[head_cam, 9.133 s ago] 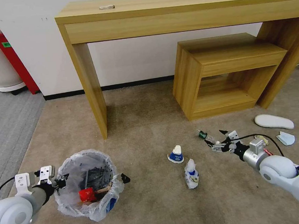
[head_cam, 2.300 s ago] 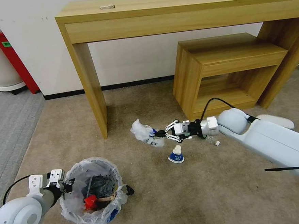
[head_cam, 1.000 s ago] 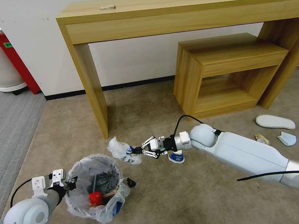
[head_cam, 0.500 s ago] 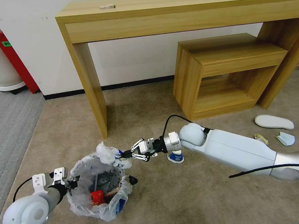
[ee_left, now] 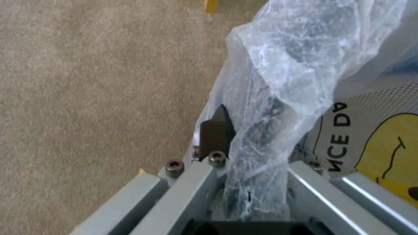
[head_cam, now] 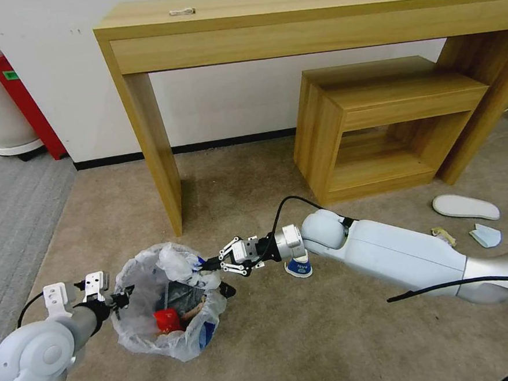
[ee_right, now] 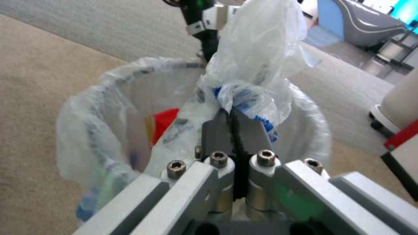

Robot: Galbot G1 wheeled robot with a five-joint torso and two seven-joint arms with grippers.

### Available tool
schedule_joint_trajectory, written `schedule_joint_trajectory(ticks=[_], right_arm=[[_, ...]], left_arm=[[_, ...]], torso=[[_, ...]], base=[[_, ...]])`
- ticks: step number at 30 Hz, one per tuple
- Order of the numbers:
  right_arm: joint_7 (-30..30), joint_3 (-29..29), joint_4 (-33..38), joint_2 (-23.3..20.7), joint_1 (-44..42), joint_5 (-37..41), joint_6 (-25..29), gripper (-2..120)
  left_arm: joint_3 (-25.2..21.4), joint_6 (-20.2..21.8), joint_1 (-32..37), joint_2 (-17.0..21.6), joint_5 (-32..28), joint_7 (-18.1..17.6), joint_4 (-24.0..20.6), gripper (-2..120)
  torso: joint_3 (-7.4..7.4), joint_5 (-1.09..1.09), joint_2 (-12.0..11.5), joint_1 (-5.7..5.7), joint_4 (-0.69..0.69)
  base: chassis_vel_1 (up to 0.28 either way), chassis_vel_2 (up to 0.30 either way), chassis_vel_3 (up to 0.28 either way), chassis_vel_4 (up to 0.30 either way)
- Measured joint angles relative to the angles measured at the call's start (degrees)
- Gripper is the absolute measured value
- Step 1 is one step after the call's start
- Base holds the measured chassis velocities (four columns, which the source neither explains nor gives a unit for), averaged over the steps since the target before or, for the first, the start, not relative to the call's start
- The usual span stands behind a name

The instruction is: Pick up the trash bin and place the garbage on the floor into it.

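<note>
Left gripper (head_cam: 117, 297) low at the left, clamped on the rim of the bin (head_cam: 160, 342); its fingers are mostly buried in the liner (ee_left: 279, 65), one dark pad (ee_left: 214, 132) showing in the wrist view. The bin looks to be resting on the carpet (head_cam: 310, 337), though its base is hidden by the bag, so contact is hard to judge. Inside: a red piece (head_cam: 168, 320) and dark, crumpled stuff I can't identify.

Over the bin's far rim, a clear plastic wad (head_cam: 181, 264) with blue print, pinched tight in the right gripper (head_cam: 206, 264). Right arm stretches long and nearly level across the carpet from the right, wrist straight, a black cable looping over it.

A blue-white cup (head_cam: 298, 267) sits upside down on the carpet, partly hidden behind the right wrist. Farther right, near the shelf unit (head_cam: 377, 124): a small wrapper (head_cam: 444, 235), a folded mask (head_cam: 485, 236), a white slipper (head_cam: 465, 207).
</note>
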Motion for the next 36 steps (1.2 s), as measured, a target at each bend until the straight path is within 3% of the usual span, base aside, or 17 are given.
schedule_joint_trajectory(ticks=[19,36], right_arm=[[2.22,-5.83,-0.74,4.22,1.62,0.2,-0.46,0],[4.11,-6.48,-2.58,6.16,1.99,-0.89,-0.18,0]], left_arm=[[0.22,0.11,-0.02,-0.89,-0.47,-0.54,-0.93,0],[1.62,0.5,0.93,-2.59,-0.24,-1.07,-2.76,0]], torso=[[0.0,0.0,0.0,0.0,0.01],[0.0,0.01,0.0,0.0,0.01]], base=[[0.0,0.0,0.0,0.0],[0.0,0.0,0.0,0.0]])
